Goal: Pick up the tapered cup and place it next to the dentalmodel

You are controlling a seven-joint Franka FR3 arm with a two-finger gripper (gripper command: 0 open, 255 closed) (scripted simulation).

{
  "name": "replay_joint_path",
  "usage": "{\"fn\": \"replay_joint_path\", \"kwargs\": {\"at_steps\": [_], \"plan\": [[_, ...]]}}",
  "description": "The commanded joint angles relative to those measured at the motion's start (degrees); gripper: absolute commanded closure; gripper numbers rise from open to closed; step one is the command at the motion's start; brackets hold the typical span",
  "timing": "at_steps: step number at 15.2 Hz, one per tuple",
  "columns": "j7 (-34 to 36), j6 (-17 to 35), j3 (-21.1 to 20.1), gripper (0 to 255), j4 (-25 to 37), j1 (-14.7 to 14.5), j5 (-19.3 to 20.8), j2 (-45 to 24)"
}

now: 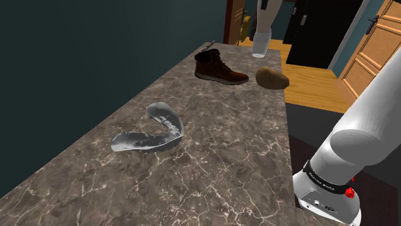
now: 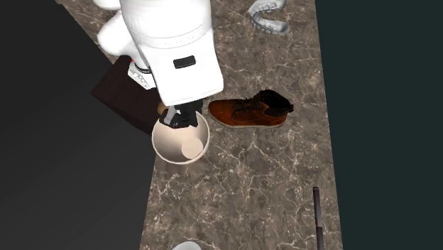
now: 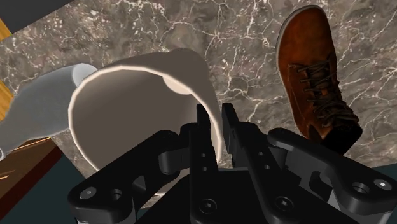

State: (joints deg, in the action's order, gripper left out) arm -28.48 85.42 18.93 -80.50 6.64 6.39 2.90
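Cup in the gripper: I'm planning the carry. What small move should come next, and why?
Probably carry the cup toward the dental model, keeping it high: the gripper clasps its rim, it hangs near the far end of the counter, and the boot lies between.

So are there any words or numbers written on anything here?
Robot arm's black band: tiny white lettering, too small to read.
Tapered cup, brown boot, dental model: no writing that I can see.
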Motion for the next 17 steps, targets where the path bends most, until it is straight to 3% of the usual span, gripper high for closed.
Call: {"fn": "replay_joint_path", "kwargs": {"at_steps": [1,8,17], "plan": [[3.2,0.5,-1.8,255,-4.5,-1.5,1.6,3.9],[13.2,-0.5,-8.6,255,-15.0,-4.8,3.8,14.2],[25.5,-3.5,-17.8,255,-22.5,-8.2,2.5,22.7]]}}
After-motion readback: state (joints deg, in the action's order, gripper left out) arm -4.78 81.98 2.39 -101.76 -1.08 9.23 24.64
